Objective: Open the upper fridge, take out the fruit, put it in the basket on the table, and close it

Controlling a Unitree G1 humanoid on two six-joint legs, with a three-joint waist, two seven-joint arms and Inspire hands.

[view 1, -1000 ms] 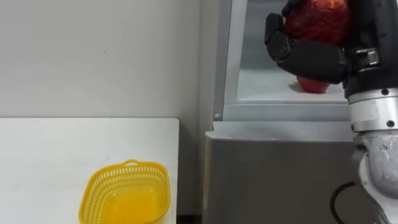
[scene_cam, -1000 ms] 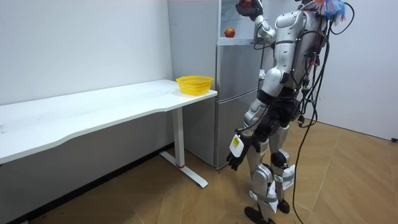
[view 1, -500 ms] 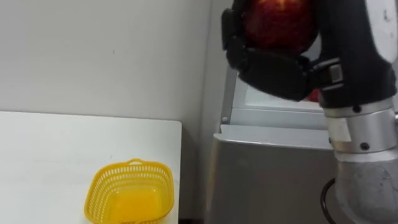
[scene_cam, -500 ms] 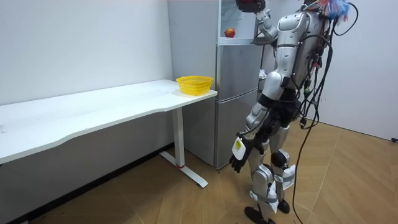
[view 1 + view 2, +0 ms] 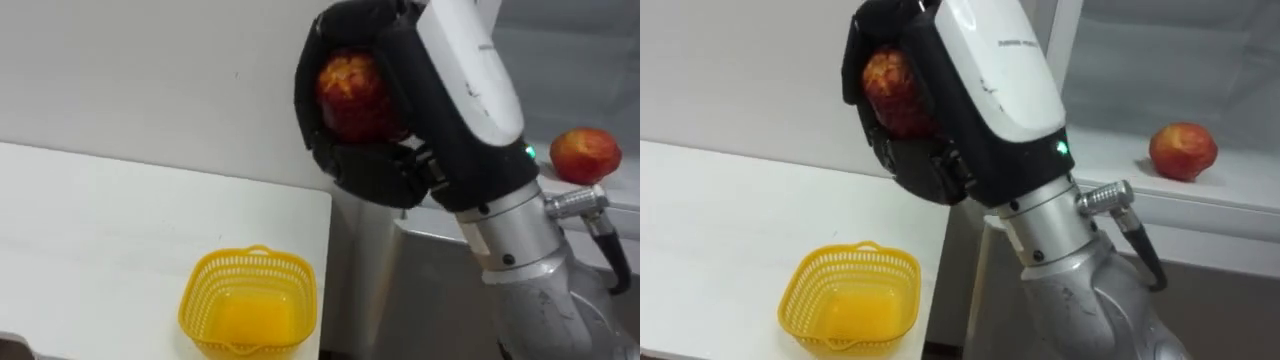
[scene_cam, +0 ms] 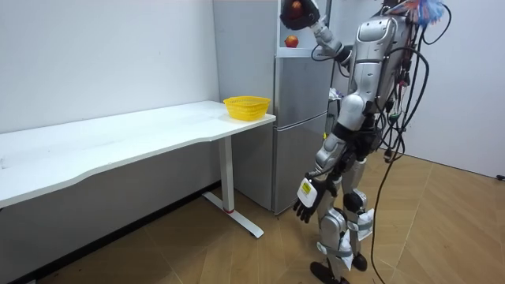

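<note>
Red apple (image 5: 350, 88) sits in the right hand's (image 5: 385, 175) curled fingers (image 5: 335, 165).

The white desk (image 5: 100, 230) runs along the wall, its end just beside the fridge (image 6: 300, 118); a yellow basket (image 5: 250, 305) stands upright on the desk, near the end by the fridge and close to that edge; in the open upper fridge a white shelf (image 5: 1230, 178) carries a red apple (image 5: 1183, 150); desk and fridge both stand on the wooden floor (image 6: 237, 252)
</note>
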